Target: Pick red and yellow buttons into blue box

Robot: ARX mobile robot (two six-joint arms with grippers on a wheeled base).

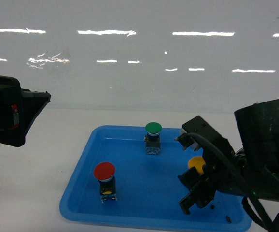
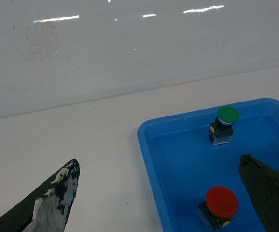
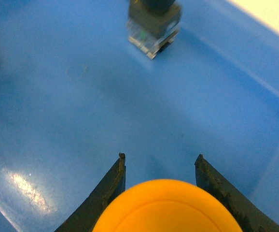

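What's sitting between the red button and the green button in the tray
Nothing: in the head view only bare blue tray floor separates the red button from the green button; the left wrist view agrees.

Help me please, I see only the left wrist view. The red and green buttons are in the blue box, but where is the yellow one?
Observer: The yellow button is between the fingers of the right gripper, over the floor of the blue box.
Operator: Is it gripped or released?
Observer: I cannot tell. The right wrist view shows only one finger on each side of the yellow cap.
Operator: Is the red button near that gripper?
Observer: No. In the head view the red button stands apart from the gripper, to its left.
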